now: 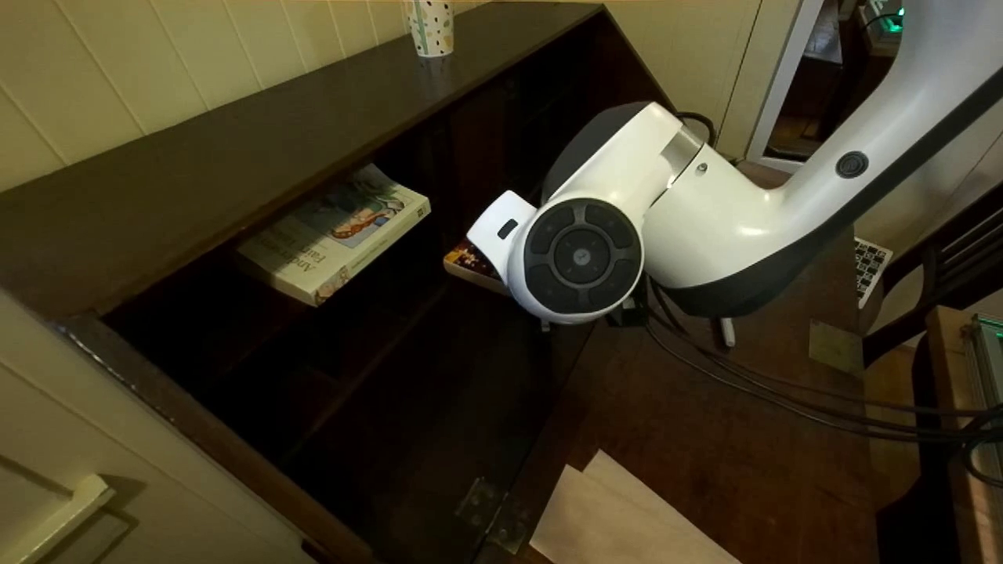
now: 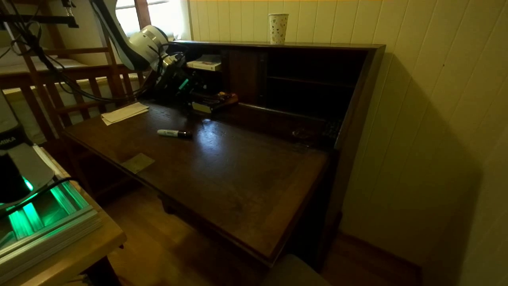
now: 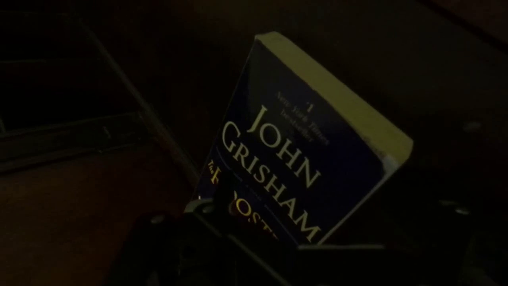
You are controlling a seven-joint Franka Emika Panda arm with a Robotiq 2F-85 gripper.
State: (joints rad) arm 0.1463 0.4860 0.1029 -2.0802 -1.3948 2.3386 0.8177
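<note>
In the wrist view a dark blue paperback [image 3: 309,151] lettered "John Grisham" leans at an angle, its pale page edge turned up. My gripper [image 3: 274,222] reaches in from the bottom, very dark, its jaws standing wide. One finger [image 3: 224,186] covers part of the yellow title; the far finger is lost in shadow. Whether either touches the book I cannot tell. In an exterior view my gripper [image 2: 198,91] hangs just over a book [image 2: 202,107] lying at the desk's back. The wrist largely hides a book [image 1: 470,262] in an exterior view.
A thick white book [image 1: 341,243] lies on the cubby shelf above. A spotted cup [image 2: 278,28] stands on the desk's top ledge [image 2: 325,45]. On the writing surface [image 2: 238,178] are a marker [image 2: 174,133] and folded paper [image 2: 125,113]. Cables [image 1: 783,399] trail from the arm.
</note>
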